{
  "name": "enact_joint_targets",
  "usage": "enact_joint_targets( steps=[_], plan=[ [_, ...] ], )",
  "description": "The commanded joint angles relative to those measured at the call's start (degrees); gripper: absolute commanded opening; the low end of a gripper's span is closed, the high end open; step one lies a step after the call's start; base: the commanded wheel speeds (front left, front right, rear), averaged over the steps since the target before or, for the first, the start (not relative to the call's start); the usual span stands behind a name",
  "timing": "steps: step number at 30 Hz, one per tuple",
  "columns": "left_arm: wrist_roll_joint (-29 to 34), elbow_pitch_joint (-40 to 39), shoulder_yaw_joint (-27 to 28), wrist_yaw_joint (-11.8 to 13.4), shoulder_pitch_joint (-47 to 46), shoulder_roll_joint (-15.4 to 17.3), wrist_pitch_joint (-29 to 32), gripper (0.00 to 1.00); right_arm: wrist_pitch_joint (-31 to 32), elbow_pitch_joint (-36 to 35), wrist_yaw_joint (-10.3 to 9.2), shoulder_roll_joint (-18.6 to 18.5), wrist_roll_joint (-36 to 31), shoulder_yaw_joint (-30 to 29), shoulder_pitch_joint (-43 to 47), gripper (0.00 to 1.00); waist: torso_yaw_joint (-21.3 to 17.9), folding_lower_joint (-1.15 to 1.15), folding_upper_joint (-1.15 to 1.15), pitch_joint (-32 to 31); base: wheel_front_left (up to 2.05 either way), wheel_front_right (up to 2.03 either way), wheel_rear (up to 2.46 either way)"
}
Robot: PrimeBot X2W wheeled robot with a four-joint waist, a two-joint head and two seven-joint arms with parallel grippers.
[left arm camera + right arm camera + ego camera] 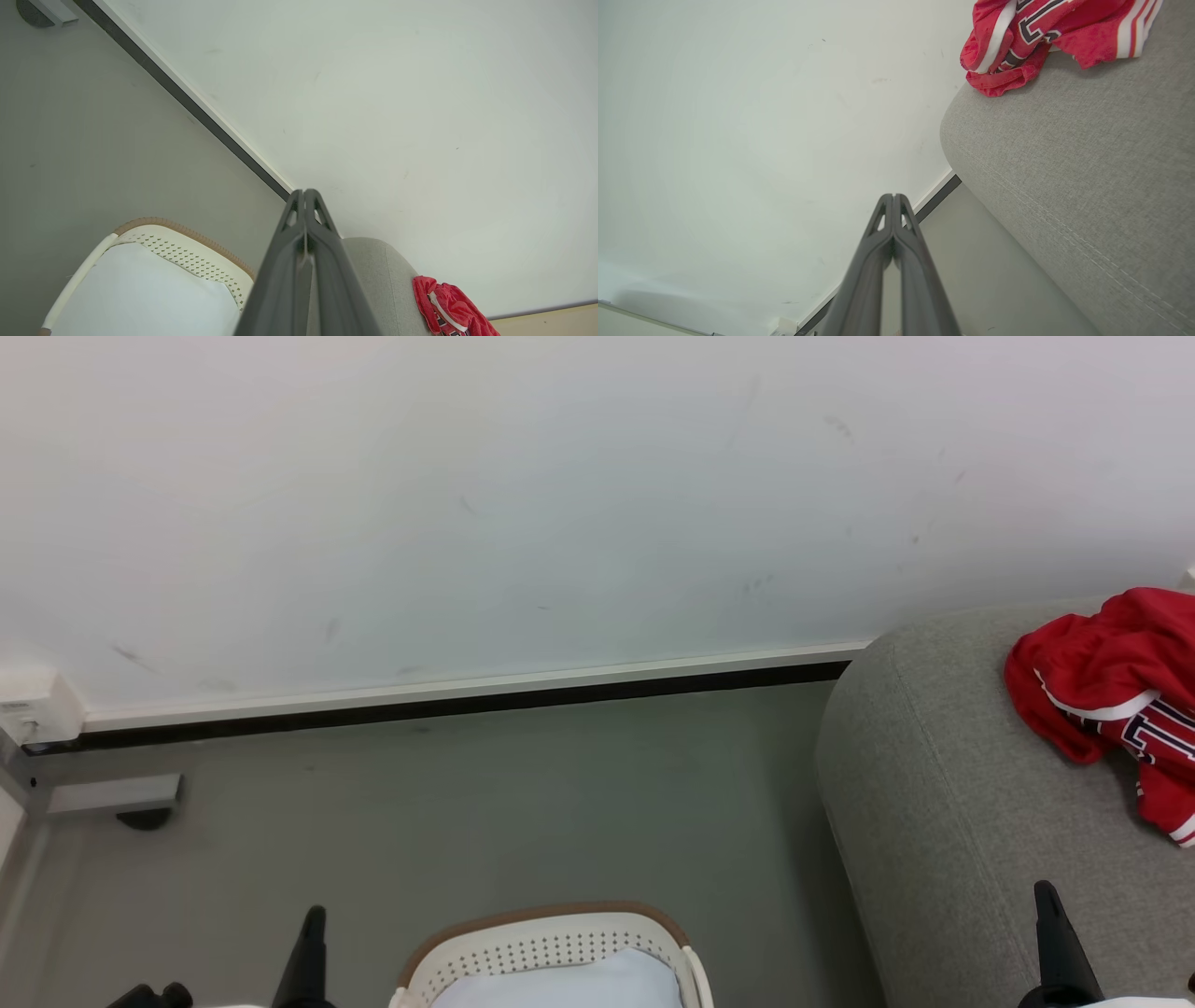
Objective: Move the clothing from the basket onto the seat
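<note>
Saw red sports clothing [1102,681], white-banded with navy lettering, heaped crumpled atop the large grey fabric seat [934,803] near its rounded end. Noted the off-white perforated plastic basket [551,947], brown-rimmed, upright near that seat.

Plain white wall [560,476] with a few scuff marks, white skirting board [467,691] over a dark strip, dull grey-green floor [513,803], pretty even light.
</note>
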Motion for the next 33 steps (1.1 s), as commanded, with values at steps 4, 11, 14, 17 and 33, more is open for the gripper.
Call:
enact_joint_targets(
  steps=[4, 11, 14, 17, 33],
  plan=[
    [-3.82, -0.59, 0.78, -0.52, -1.62, 0.11, 0.93, 0.00, 0.95, -0.76, -0.06, -0.55, 3.73, -0.62, -1.84, 0.00, 0.14, 0.00, 0.00, 0.07, 0.00, 0.00, 0.00],
    [-8.24, -0.53, 1.35, -0.91, -2.29, 0.05, 2.12, 0.00, 2.13, -0.83, -0.07, -0.56, 8.08, -1.07, -2.24, 0.00, 0.36, 0.00, 0.00, 0.18, 0.00, 0.00, 0.00],
    [-10.13, -0.50, 1.58, -1.09, -2.52, 0.02, 2.58, 0.00, 2.60, -0.86, -0.07, -0.57, 9.97, -1.25, -2.50, 0.00, 0.45, 0.00, 0.00, 0.22, 0.00, 0.00, 0.00],
    [-11.80, -0.47, 1.82, -1.28, -2.75, -0.01, 3.03, 0.00, 3.07, -0.88, -0.07, -0.57, 11.60, -1.45, -2.72, 0.00, 0.55, 0.00, 0.00, 0.27, 0.00, 0.00, 0.00],
    [-20.58, -0.32, 2.98, -2.10, -3.97, -0.15, 5.35, 0.00, 5.42, -0.98, -0.09, -0.52, 20.17, -2.52, -3.64, 0.00, 1.05, 0.00, 0.00, 0.51, 0.00, 0.00, 0.00]
  ],
)
